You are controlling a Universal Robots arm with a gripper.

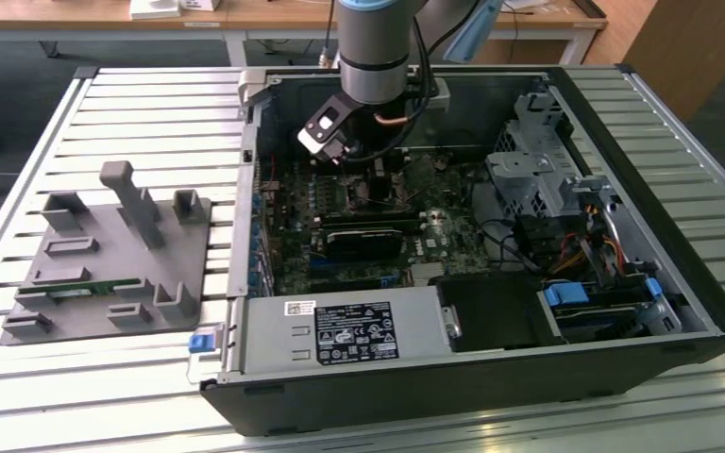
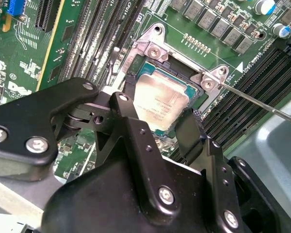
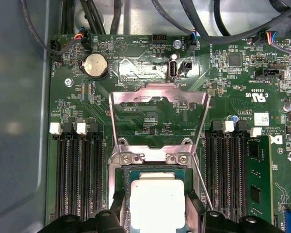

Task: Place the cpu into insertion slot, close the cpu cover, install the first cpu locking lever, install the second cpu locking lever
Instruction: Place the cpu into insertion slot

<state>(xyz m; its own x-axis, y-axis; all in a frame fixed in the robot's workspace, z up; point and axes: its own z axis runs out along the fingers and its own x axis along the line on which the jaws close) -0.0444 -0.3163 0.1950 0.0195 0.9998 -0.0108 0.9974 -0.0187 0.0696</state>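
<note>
- In the exterior view, the arm reaches straight down into the open computer case (image 1: 683, 302), and the claw (image 1: 372, 177) is low over the motherboard (image 1: 337, 203). The case lies on its side, which puts the board face-up for work from above.
- The case rests on a slatted metal tabletop (image 1: 124, 104), with a grey parts fixture (image 1: 98, 245) just beside it on the exterior view's left. Wooden desks (image 1: 275, 14) stand behind.
- In the second wrist view, the claw's two fingers (image 2: 130, 104) bracket the cpu (image 2: 160, 99), one beside each opposite edge, and they are open, not clamped on it. The cpu sits level within the insertion slot (image 2: 174, 69), seated or very nearly so. Keeping to the sides leaves the metal top untouched.
- A thin locking lever (image 2: 252, 99) angles away from the slot's corner, unlatched.
- In the first wrist view, the cpu cover (image 3: 157, 94) is swung up and back from its hinge. That leaves the slot open for the chip, so closing is not yet done. Memory slots (image 3: 80, 179) flank the socket.
</note>
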